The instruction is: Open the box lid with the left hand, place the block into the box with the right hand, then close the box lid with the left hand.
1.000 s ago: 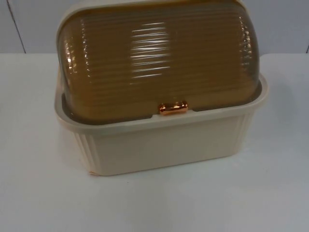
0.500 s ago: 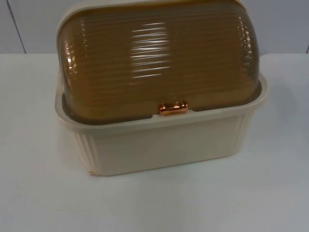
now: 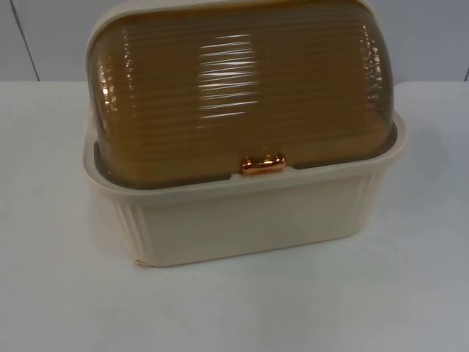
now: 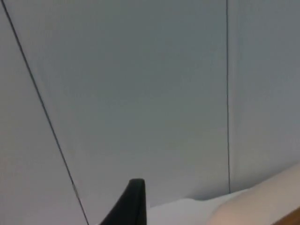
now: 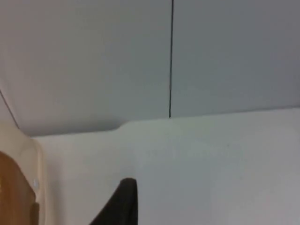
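Observation:
A cream ribbed box stands in the middle of the white table in the top view. Its brown, ribbed, see-through dome lid is down on the rim. A small copper handle sits at the lid's front edge. My left gripper hangs off the table facing the grey wall, with a cream edge of the box beside it. My right gripper waits above the table, apart from the box's rim and its lid.
The grey partition wall closes off the table behind the box. Bare white table top lies in front of the box and on both sides of it. A dark seam runs down the wall.

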You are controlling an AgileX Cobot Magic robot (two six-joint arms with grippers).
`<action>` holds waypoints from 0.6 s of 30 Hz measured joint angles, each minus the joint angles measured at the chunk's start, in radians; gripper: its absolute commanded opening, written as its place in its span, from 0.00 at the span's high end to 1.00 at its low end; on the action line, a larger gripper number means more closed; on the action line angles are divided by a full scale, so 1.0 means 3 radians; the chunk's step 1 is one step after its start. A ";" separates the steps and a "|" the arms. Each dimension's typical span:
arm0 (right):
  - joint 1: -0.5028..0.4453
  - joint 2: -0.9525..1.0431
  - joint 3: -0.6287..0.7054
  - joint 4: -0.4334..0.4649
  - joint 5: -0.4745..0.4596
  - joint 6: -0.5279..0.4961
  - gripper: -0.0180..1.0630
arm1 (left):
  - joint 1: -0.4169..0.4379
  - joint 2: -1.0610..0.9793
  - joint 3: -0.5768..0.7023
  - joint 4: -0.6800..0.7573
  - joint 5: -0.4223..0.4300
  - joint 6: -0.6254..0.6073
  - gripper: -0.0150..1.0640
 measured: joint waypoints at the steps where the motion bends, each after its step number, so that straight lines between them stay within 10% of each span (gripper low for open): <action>1: 0.0000 -0.0129 0.0000 -0.0021 0.0048 0.0007 0.02 | 0.0000 -0.0101 0.0000 0.0007 0.0030 -0.0036 0.04; 10: 0.0000 -0.1044 -0.0161 -0.0079 0.0012 0.0036 0.02 | 0.0000 -0.0790 0.0000 0.0014 -0.0002 -0.0097 0.04; 18: 0.0000 -0.1185 -0.0761 -0.0105 -0.0340 0.0028 0.02 | 0.0000 -0.1373 -0.0006 -0.0021 -0.0634 -0.0097 0.04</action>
